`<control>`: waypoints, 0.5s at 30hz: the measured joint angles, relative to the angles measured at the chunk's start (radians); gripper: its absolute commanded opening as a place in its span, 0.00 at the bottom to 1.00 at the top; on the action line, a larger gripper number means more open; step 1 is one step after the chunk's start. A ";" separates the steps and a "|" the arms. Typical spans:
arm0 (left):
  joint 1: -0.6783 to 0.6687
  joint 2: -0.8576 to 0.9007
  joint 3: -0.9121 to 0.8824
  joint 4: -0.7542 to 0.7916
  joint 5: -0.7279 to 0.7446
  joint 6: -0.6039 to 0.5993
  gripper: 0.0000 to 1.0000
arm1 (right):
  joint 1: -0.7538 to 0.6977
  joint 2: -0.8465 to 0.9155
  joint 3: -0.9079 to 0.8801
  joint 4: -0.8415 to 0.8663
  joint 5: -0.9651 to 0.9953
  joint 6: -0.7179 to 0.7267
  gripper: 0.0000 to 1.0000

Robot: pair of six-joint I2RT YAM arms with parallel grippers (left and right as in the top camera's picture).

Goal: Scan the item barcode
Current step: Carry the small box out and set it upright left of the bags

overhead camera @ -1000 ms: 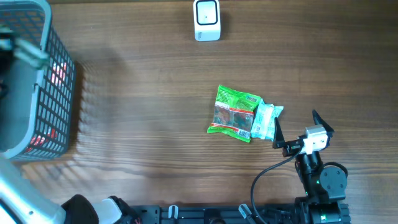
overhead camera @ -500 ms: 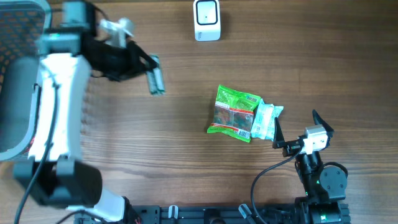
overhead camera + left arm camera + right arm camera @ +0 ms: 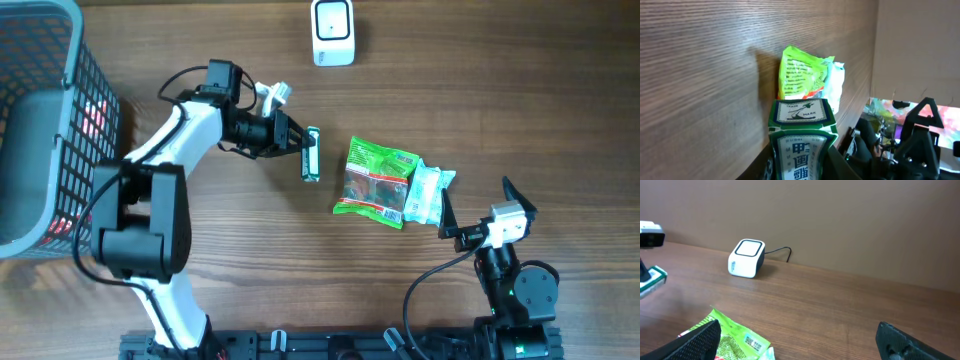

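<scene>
Holding the box [image 3: 311, 166] in left claw [image 3: 298, 143], we're now out of the basket [image 3: 100, 130]; table next, right claw [image 3: 472, 190] idles wide.

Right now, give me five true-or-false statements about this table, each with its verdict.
1. The left gripper holds a small green-and-white box. True.
2. The right gripper is shut on the green bag. False: it stands open and empty; the bag lies on the table.
3. The white scanner touches the box. False: they are well apart.
4. The white packet lies beside the green bag. True.
5. The basket stands between the two grippers. False: it is at the left edge of the overhead view.
</scene>
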 measured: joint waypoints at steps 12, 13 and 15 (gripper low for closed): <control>-0.028 0.087 -0.024 0.128 0.026 0.003 0.21 | 0.000 0.000 0.000 0.000 0.000 0.000 1.00; -0.032 0.092 -0.024 0.136 0.026 0.003 0.21 | 0.000 0.000 0.000 0.000 0.000 0.000 1.00; -0.041 0.106 -0.024 0.155 0.029 0.002 0.21 | 0.000 0.000 0.000 0.000 0.000 0.000 1.00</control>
